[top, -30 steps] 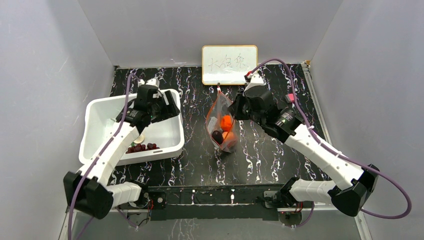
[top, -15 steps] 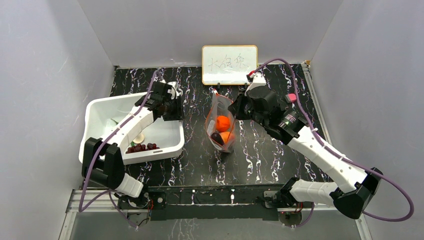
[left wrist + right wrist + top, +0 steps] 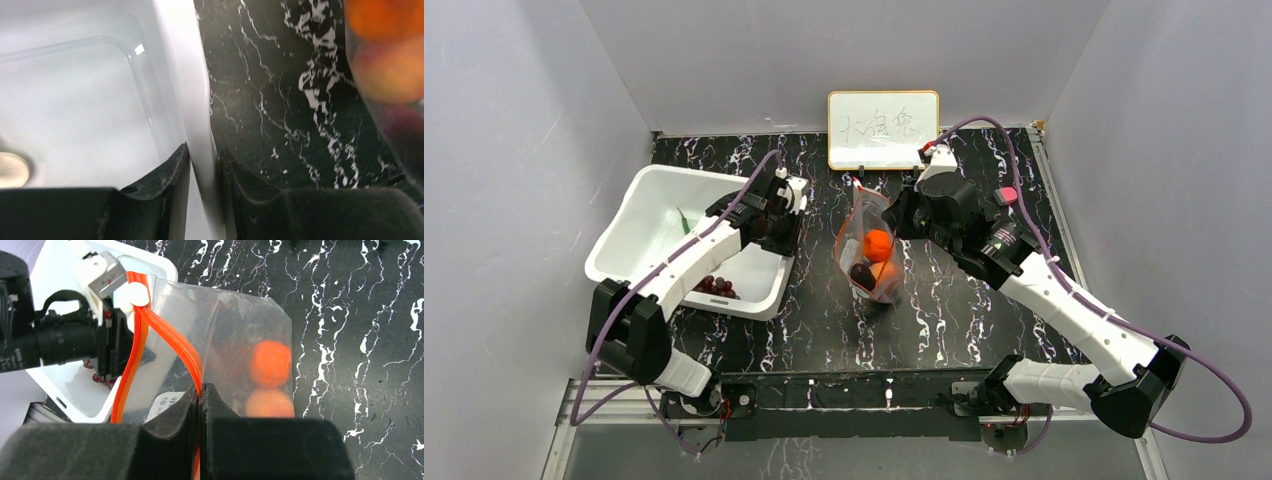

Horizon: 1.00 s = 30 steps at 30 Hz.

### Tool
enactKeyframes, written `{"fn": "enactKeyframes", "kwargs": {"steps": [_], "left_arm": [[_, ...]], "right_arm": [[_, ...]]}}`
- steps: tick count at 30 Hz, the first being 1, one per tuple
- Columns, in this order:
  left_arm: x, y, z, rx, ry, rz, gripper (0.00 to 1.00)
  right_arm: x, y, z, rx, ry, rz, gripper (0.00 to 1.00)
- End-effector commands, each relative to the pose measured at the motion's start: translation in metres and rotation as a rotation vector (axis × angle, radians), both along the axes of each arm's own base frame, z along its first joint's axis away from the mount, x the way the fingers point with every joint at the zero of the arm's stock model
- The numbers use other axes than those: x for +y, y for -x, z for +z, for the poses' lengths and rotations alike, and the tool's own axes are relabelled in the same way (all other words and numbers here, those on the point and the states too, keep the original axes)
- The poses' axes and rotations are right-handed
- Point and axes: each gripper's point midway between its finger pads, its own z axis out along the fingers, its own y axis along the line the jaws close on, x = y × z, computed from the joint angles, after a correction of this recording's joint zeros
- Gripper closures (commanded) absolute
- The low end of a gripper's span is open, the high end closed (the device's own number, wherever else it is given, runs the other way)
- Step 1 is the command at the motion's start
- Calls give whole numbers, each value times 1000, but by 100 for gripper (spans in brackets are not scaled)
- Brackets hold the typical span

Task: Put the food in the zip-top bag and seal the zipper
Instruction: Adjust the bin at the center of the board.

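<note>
table (image 3: 964, 300): we see a black marbled top.
white bin (image 3: 649, 240): tilted at our left, a grape bunch (image 3: 716, 287) inside.
zip-top bag (image 3: 854, 225): mid-table, near the bin, holding orange fruits (image 3: 270, 362) and a dark piece (image 3: 860, 272).
left gripper (image 3: 202, 150): jaws clamp the bin's wall.
right gripper (image 3: 200, 387): jaws pinch the zipper (image 3: 170, 335) at the bag's mouth.

Black tabletop (image 3: 964, 300), veined in white like marble. At 9 o'clock, a white plastic bin (image 3: 639, 235), skewed to the table's edges. At 12 o'clock, along the far edge, a small whiteboard (image 3: 883, 130) with dark handwriting. Near centre, a clear zip-top bag (image 3: 854, 255), upright; unclear whether its bottom touches the surface.
</note>
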Motion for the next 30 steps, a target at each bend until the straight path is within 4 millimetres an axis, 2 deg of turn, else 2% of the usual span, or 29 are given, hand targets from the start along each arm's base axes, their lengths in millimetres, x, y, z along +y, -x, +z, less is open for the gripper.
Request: {"fn": "enactKeyframes", "kwargs": {"steps": [1,5,12,15,20,23,26,29,30], "left_arm": [[0,23,32,-118,-8,-251,100],[10,37,39,-191,-53,-373,100],[28,62,21,-113,-154,-555,100],[35,63,19,-117,-197,-585,100],[36,85,12,-68,-171,-698,100],[41,86,9,-48,-189,-679,100],[42,84,14,-48,-196,-637,87],[41,80,24,-79,-182,-586,60],[40,79,28,-91,-171,-562,54]], "right_arm": [[-6,-6,28,-97,-47,-31,100],[-5,-6,28,-97,-51,-27,100],[-6,-6,26,-94,-48,-27,100],[-7,-5,26,-96,-43,-29,100],[-10,-5,28,-105,-37,-34,100],[-10,-5,30,-110,-33,-32,100],[-10,-6,33,-117,-31,-30,100],[-11,-6,35,-125,-31,-30,100],[-11,-6,35,-124,-29,-30,100]]}}
